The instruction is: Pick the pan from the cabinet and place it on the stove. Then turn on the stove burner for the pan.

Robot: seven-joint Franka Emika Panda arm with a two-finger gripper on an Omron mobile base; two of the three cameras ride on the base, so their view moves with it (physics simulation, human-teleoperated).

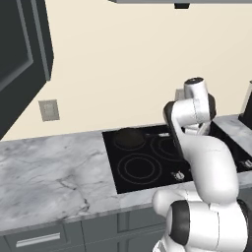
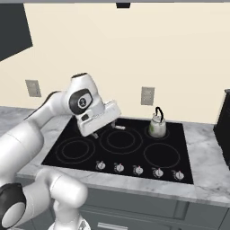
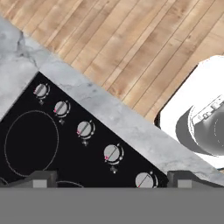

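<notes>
A white robot arm reaches over a black glass stove (image 2: pixel 81 168) set flush in a grey marble counter (image 1: pixel 54 172). Its gripper (image 3: pixel 111 178) hangs above the stove's front edge, fingers spread wide and holding nothing.

The pan (image 1: pixel 129 138) already sits on the stove's back-left burner, near the rear edge. It is small, round, shallow and almost black, so it nearly blends into the glass; its handle is hard to make out.

A pale kettle (image 2: pixel 157 126) stands on the back-right burner. Five round knobs (image 2: pixel 138 170) line the stove's front edge, each with a small red mark.

The step now appears to be turning on the burner under the pan. To do it well, the arm would need to choose the knob that belongs to the back-left ring; which one that is cannot be told from here. The fingers should come down squarely on either side of that knob alone, close gently, and twist without brushing its neighbours.
</notes>
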